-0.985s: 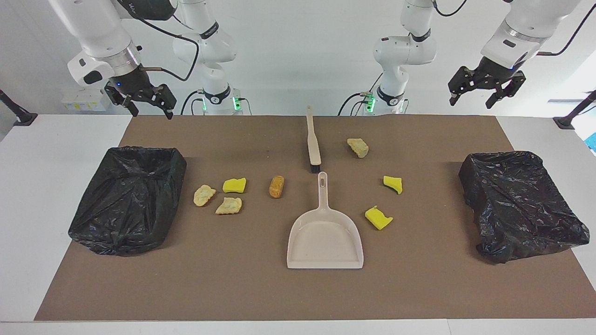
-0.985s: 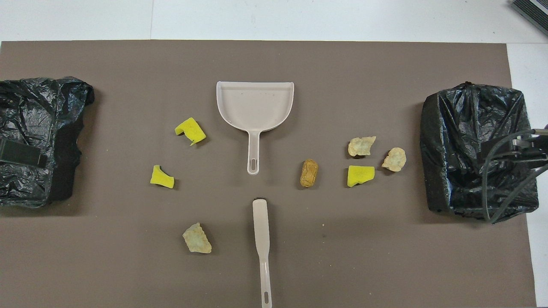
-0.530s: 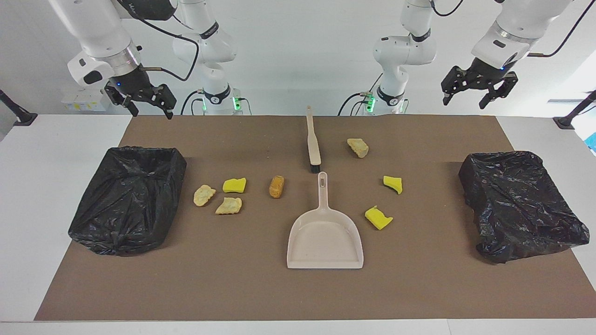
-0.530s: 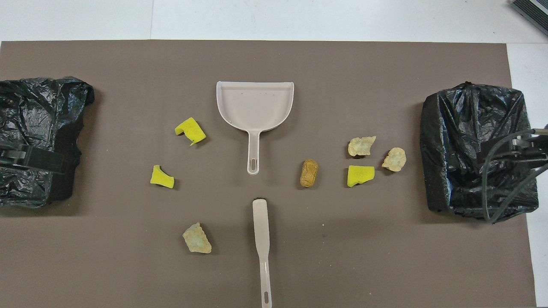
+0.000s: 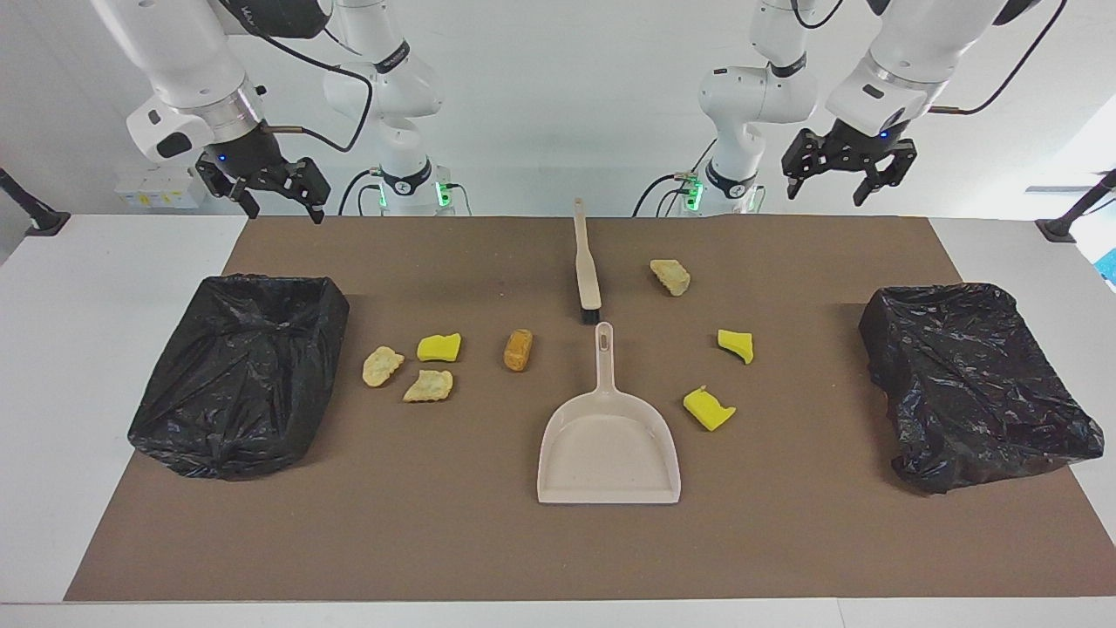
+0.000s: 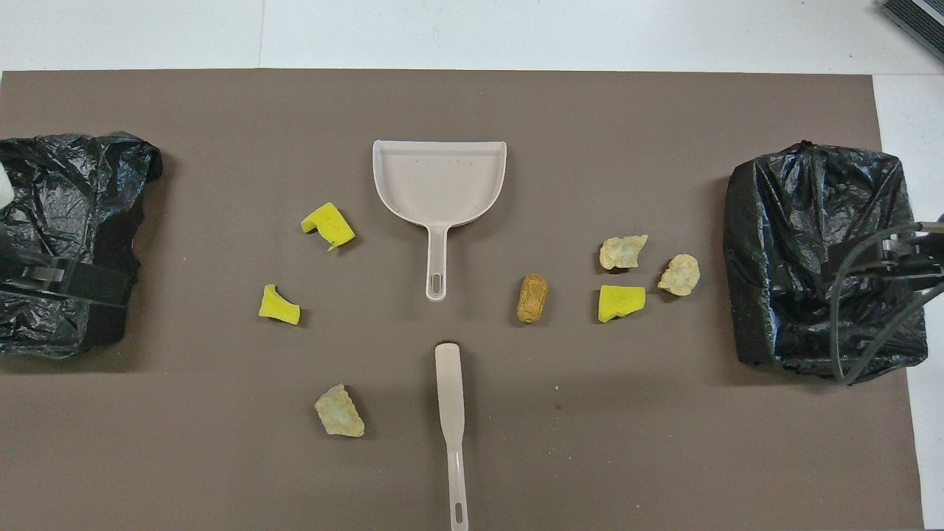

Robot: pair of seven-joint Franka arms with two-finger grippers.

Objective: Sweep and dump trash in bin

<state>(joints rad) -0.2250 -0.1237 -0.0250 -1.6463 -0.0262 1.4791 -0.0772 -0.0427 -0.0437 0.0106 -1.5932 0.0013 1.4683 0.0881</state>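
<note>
Trash (image 5: 518, 349) unswept on counter (image 5: 488, 541); brush (image 5: 586, 262) and dustpan (image 5: 608, 436) untouched; left end effector (image 5: 844, 170) and right end effector (image 5: 275, 194) raised, fingers apart, empty.

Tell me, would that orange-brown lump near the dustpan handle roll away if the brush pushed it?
Possibly. The orange-brown lump looks rounded and oblong like a small loaf, so pushed from its long side it may roll rather than slide. It lies flat on the brown mat, apart from the other scraps, so nothing would stop it. It looks small and probably light.

Seven trash scraps (image 5: 518, 349), two bins (image 5: 240, 375), one dustpan (image 5: 608, 436), one brush (image 5: 585, 262)
</note>
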